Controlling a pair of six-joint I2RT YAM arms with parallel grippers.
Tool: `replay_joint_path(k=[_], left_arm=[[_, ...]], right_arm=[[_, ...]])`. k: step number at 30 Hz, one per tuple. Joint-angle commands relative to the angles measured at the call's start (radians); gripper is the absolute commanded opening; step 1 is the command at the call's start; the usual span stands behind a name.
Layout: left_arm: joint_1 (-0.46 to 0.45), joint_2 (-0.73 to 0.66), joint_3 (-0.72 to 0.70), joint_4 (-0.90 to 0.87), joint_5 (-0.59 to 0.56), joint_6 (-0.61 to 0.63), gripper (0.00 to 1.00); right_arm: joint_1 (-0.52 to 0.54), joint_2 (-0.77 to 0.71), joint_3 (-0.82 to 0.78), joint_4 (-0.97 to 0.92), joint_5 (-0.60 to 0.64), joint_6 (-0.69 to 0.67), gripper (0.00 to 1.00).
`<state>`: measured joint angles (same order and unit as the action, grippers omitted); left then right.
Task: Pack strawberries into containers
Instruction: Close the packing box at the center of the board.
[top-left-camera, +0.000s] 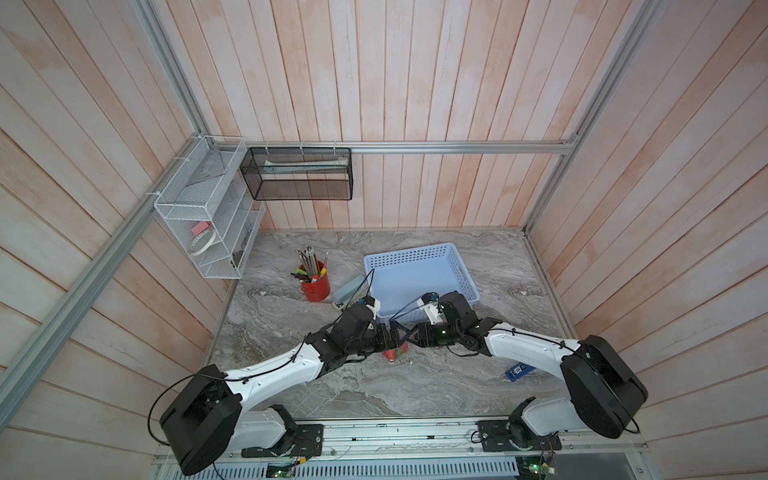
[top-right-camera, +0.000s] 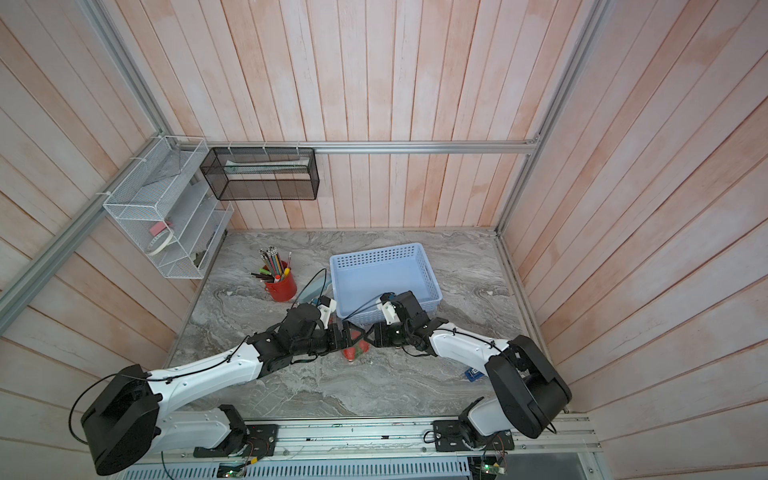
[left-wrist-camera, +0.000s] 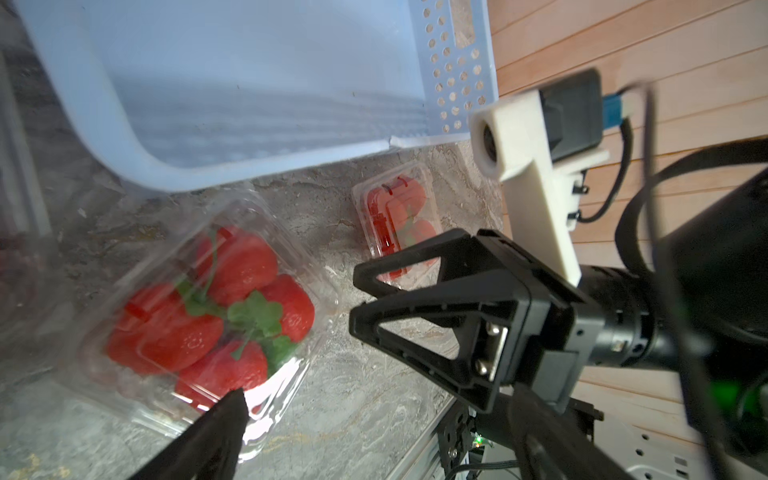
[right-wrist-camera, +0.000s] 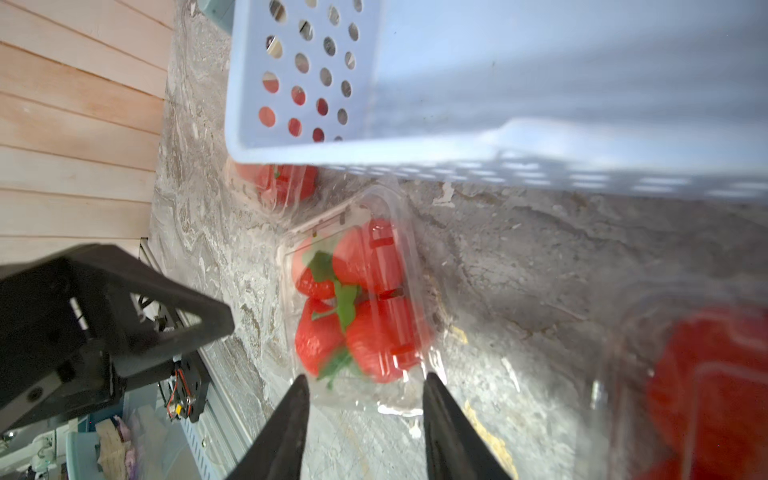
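Both left gripper (top-left-camera: 397, 332) and right gripper (right-wrist-camera: 368, 380) gape near filled container (right-wrist-camera: 390, 203) beside blue basket (top-left-camera: 415, 253).

Looks like a robotics lab cell staged as a desk: aluminium frame (top-left-camera: 415, 146), plank panels (top-left-camera: 415, 83), 2 mesh organisers (top-left-camera: 199, 208), pencil cup (top-left-camera: 316, 287), rail-mounted arms (top-left-camera: 270, 370).

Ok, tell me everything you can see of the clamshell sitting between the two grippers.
The middle container is a clear, thin plastic clamshell with a ribbed, apparently shut lid and a flanged rim. Four red strawberries with green caps fill it. It lies flat on the marble table, near the blue basket. Nothing but the table clearly touches it.
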<state>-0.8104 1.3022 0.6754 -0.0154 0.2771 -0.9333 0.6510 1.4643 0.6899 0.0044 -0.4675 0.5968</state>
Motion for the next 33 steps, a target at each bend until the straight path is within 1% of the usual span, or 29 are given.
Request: replay_joint_path(k=[1, 5, 8, 11, 14, 17, 21, 23, 24, 26, 29, 31, 33], left_arm=[[-0.035, 0.040, 0.068, -0.032, 0.025, 0.061, 1.00], [-0.064, 0.067, 0.097, -0.037, 0.028, 0.078, 1.00], [-0.070, 0.046, 0.096, -0.047, 0.017, 0.080, 1.00], [-0.071, -0.010, 0.092, -0.099, -0.023, 0.088, 1.00], [-0.070, -0.084, 0.077, -0.155, -0.070, 0.096, 1.00], [-0.069, -0.157, 0.050, -0.206, -0.121, 0.093, 1.00], [-0.056, -0.243, 0.003, -0.263, -0.198, 0.064, 1.00], [-0.039, -0.286, -0.022, -0.297, -0.235, 0.038, 1.00], [-0.025, -0.310, -0.035, -0.312, -0.251, 0.023, 1.00], [0.015, -0.358, -0.061, -0.341, -0.261, 0.000, 1.00], [0.083, -0.438, -0.090, -0.401, -0.287, -0.018, 1.00], [0.125, -0.486, -0.094, -0.440, -0.304, -0.009, 1.00], [0.162, -0.523, -0.090, -0.472, -0.315, 0.007, 1.00]], right_arm=[[-0.001, 0.033, 0.049, 0.034, 0.013, 0.022, 0.46], [0.005, 0.071, 0.074, 0.041, 0.009, 0.017, 0.46], [0.004, 0.079, 0.082, 0.037, 0.015, 0.010, 0.46], [-0.004, 0.053, 0.083, 0.012, 0.048, -0.005, 0.47], [-0.038, 0.014, 0.072, -0.006, 0.064, -0.014, 0.46], [-0.085, -0.034, 0.052, -0.004, 0.066, -0.012, 0.39], [-0.142, -0.081, 0.036, -0.023, 0.079, -0.017, 0.25], [-0.165, -0.100, 0.029, -0.034, 0.090, -0.020, 0.17], [-0.180, -0.110, 0.022, -0.036, 0.091, -0.020, 0.14], [-0.208, -0.130, 0.012, -0.038, 0.089, -0.021, 0.12], [-0.249, -0.169, 0.005, -0.049, 0.100, -0.026, 0.12], [-0.275, -0.196, 0.000, -0.061, 0.111, -0.027, 0.12], [-0.289, -0.223, 0.003, -0.089, 0.135, -0.045, 0.10]])
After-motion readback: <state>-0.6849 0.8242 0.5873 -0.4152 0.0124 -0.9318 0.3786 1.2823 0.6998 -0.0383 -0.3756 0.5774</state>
